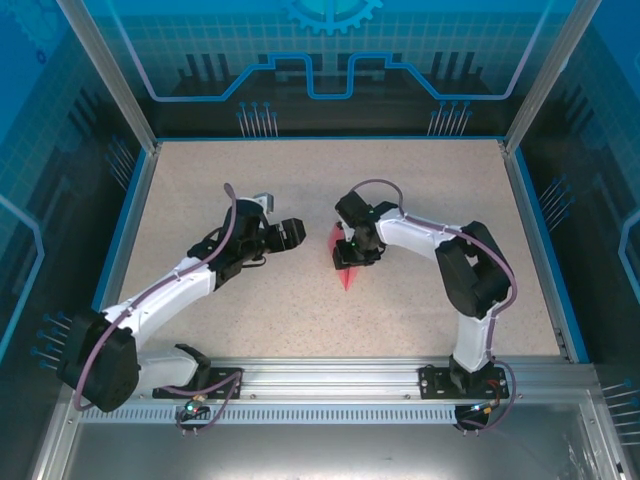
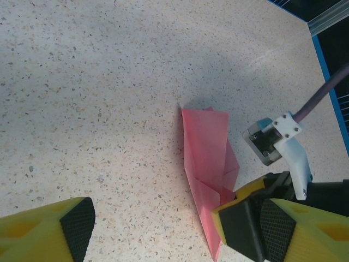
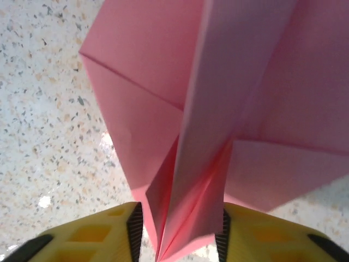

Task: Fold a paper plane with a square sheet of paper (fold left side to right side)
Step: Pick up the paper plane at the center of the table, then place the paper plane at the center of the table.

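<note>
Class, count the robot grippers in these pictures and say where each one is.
2. The left gripper is open, just left of the pink paper. The right gripper is closing on that paper, near the middle of the table.

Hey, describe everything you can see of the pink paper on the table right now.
The pink paper is thin, matte and already folded into a narrow pointed shape with sharp diagonal creases and layered flaps. It lies near the middle of the speckled table, its point toward the arms' bases. The right tool is closing on its raised centre fold, not yet pinching it.
</note>
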`<action>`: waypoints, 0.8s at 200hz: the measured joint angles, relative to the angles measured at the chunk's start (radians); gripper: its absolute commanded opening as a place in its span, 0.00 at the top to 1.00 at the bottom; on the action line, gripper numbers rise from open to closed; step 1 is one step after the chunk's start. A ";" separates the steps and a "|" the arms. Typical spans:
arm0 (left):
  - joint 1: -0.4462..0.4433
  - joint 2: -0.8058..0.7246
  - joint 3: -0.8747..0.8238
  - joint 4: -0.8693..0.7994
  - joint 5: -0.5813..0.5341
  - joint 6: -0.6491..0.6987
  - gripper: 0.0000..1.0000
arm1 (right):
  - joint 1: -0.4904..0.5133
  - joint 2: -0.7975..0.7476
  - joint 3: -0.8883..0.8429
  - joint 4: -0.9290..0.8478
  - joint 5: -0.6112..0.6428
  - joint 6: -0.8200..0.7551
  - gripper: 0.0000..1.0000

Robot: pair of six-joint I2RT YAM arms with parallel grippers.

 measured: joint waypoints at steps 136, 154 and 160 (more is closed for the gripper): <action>0.005 -0.034 -0.002 -0.014 -0.014 0.000 0.11 | -0.228 0.224 0.449 -0.144 0.081 -0.113 1.00; 0.005 -0.034 -0.002 -0.021 -0.014 0.000 0.10 | -0.246 0.269 0.492 -0.170 0.092 -0.124 1.00; 0.005 -0.034 -0.002 -0.024 -0.014 0.000 0.10 | -0.250 0.283 0.505 -0.182 0.099 -0.127 0.99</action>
